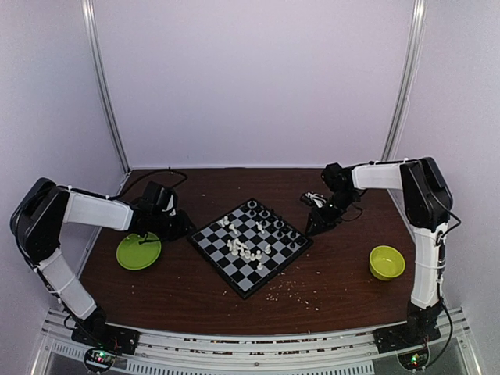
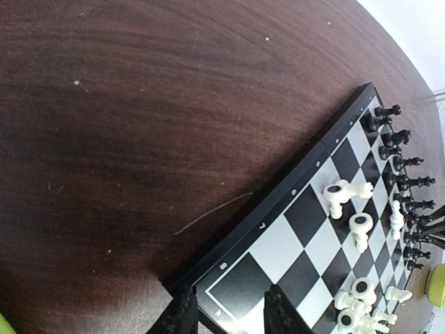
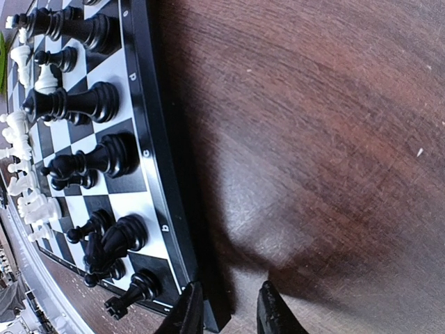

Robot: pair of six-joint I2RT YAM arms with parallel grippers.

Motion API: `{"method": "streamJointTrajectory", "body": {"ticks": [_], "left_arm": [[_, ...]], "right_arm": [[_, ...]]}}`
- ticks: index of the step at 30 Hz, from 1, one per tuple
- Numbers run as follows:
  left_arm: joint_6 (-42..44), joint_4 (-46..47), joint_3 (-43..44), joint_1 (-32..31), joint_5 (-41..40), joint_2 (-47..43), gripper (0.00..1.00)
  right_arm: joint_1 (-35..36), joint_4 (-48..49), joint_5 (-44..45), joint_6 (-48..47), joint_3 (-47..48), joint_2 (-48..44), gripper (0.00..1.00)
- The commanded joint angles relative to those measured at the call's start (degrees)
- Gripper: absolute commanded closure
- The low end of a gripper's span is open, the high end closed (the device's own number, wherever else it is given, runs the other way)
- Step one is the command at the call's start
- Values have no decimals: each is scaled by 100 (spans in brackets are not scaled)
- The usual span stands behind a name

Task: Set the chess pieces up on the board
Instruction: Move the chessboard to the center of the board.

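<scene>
The board (image 1: 234, 269) lies turned like a diamond in the middle of the table. Black chess pieces (image 1: 275, 223) stand along its far right edge. White pieces (image 1: 244, 248) are bunched in the middle, some lying down. My left gripper (image 1: 184, 229) is open and low at the board's left corner; in the left wrist view one of its fingers (image 2: 182, 314) is just off the corner and the other is over the squares. My right gripper (image 1: 312, 226) is open at the right corner (image 3: 221, 321), which sits between its fingers (image 3: 274, 312). Black pieces (image 3: 83, 104) stand close by.
A round lime-green plate (image 1: 139, 251) lies left of the board under my left arm. A lime-green bowl (image 1: 387, 262) stands at the right. Pale crumbs (image 1: 297, 293) are strewn on the brown table in front of the board.
</scene>
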Motion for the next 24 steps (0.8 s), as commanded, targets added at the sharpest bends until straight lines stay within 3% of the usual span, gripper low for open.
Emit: {"method": "streamJointTrajectory", "body": {"ticks": [1,4,10,24], "left_arm": [[211,85,149,41,76,89,66],[165,-26,179,45,-22,149,65],[63,-258,258,41,-381,199,53],[231,250,618,36,418,838,59]], "right_arm": [[82,-98,-120,-76,-316,-187,74],[80,-33,-160,-108,-465,-266,75],[82,18,-213,-135,-667,-413,76],[103,-70,-542,-416,-1012,-629,78]]}}
